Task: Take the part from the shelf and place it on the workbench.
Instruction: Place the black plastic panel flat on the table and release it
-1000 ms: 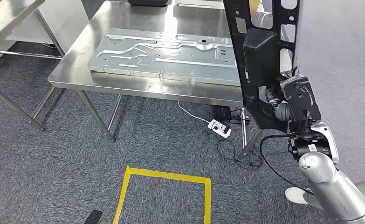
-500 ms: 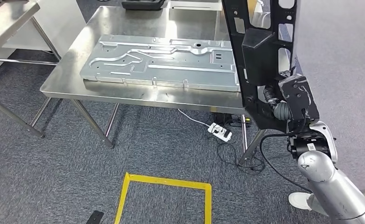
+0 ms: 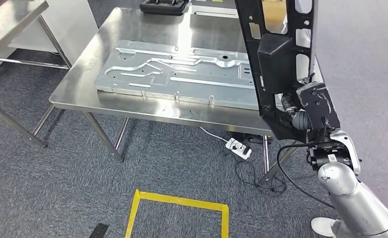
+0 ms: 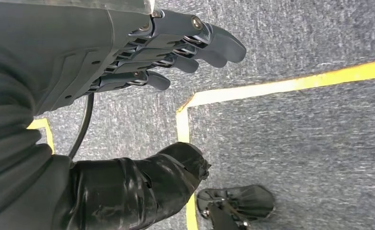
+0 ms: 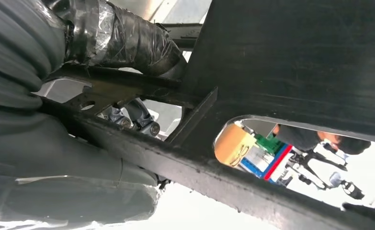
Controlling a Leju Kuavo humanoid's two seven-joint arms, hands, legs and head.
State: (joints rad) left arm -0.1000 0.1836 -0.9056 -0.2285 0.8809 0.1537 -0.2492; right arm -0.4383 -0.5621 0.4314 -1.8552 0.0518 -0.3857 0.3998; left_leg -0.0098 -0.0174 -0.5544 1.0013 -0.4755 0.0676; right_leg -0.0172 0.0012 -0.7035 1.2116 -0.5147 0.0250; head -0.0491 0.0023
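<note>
My right hand (image 3: 301, 106) clamps the black part (image 3: 276, 54) upright at three o'clock, clear of the workbench (image 3: 132, 106) edge for carrying. My left hand (image 4: 128, 52) hangs empty, fingers loosely apart.

Whole head view shifted between the earlier pictures and now: camera movement, not movement of the things.

- Steel surface (image 3: 78, 89): now lower and more to the right in frame than half a second ago; more of its far end visible.
- Black tray (image 3: 163, 6) at far end: more of it in frame.
- Yellow floor marking (image 3: 179, 201): slightly lower.
- White power strip (image 3: 238, 147): shifted down and right.
- Right robot hand (image 3: 305, 111) and black part (image 3: 276, 59): placement in frame nearly the same.
</note>
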